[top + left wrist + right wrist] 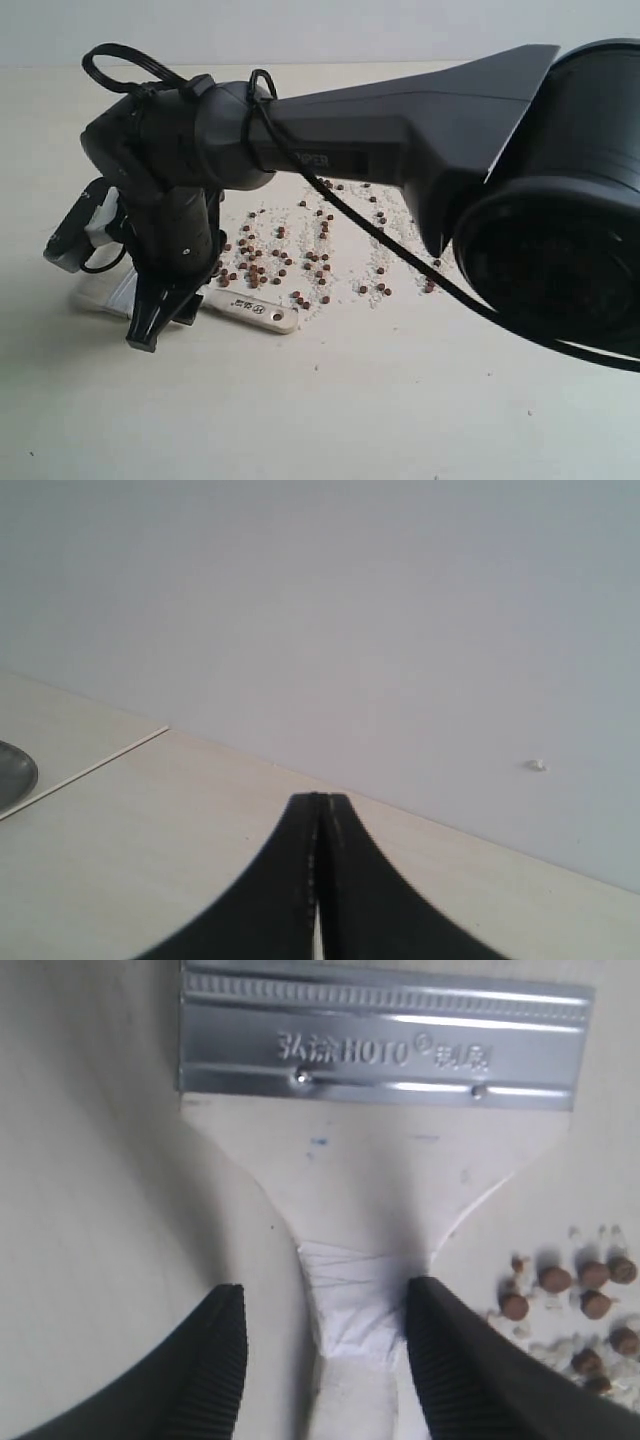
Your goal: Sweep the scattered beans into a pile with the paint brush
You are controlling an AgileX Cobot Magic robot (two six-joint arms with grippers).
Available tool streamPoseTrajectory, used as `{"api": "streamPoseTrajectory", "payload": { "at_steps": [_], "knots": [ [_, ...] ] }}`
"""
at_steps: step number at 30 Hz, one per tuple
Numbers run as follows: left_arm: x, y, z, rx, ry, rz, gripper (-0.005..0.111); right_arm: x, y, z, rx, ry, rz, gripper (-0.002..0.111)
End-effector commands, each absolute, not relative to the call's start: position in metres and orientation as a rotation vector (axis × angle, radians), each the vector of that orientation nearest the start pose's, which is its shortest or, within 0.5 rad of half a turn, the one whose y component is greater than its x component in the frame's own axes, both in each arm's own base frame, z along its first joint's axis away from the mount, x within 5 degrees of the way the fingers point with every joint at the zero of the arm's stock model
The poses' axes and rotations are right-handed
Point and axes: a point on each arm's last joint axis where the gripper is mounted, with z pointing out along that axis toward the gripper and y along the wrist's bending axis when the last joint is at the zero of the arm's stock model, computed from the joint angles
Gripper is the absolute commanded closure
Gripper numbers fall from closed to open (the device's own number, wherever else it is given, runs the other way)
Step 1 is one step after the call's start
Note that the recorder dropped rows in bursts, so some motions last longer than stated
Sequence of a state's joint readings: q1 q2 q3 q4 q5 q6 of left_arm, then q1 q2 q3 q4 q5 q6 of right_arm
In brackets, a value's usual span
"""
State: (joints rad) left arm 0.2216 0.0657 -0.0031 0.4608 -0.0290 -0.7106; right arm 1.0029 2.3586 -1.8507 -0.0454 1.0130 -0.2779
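- The right claw [325,1295] is released and stands wide open, with its two ribbed black fingers [228,1355] on either side of the narrow neck of the paint brush [375,1190].
- On one side a clear strip of counter [100,1210] shows between finger and handle. On the other side the finger comes right to the handle edge, and I cannot tell if it touches.
- In the exterior view the right claw [150,325] reaches across from the right and points down at the brush, at the left part of the counter [400,400].
- The left claw [318,802] is clenched, its two black fingers pressed together with nothing between them. It hangs above bare counter and faces a pale wall [400,610].
- The paint brush [255,313] lies flat on the counter. It has a cream handle, a wide silver metal band [380,1040] with stamped letters and two rivets, and small blue marks on the handle.
- The beans [258,268] are small, round and reddish-brown, mixed with pale grit. They are spread in loose streaks just to the right of the brush.
- Count: one brush and two claws. Dozens of beans show in the exterior view, and about eight beans [552,1278] near the handle in the right wrist view.
- A dark grey round thing [10,772] shows at the edge of the left wrist view.
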Motion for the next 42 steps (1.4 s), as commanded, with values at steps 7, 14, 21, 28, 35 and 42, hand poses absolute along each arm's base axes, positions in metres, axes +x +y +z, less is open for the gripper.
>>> {"api": "streamPoseTrajectory", "payload": {
  "at_steps": [7,14,21,28,35,42],
  "knots": [
    [0.06,0.012,0.212,-0.338,1.475,-0.033,0.107,0.267,0.399,0.131,-1.819,2.313,-0.04,0.058],
    [0.06,0.012,0.212,-0.338,1.475,-0.033,0.107,0.268,0.4,0.123,-1.824,2.307,-0.048,0.051],
    [0.06,0.012,0.212,-0.338,1.475,-0.033,0.107,0.268,0.401,0.115,-1.825,2.327,-0.051,0.051],
    [0.06,0.012,0.212,-0.338,1.475,-0.033,0.107,0.268,0.4,0.11,-1.813,2.354,-0.057,0.052],
    [0.06,0.012,0.212,-0.338,1.475,-0.033,0.107,0.267,0.398,0.105,-1.827,2.379,-0.073,0.07],
    [0.06,0.012,0.212,-0.338,1.475,-0.033,0.107,0.265,0.396,0.105,-1.841,2.403,-0.085,0.108]
  ]
}}
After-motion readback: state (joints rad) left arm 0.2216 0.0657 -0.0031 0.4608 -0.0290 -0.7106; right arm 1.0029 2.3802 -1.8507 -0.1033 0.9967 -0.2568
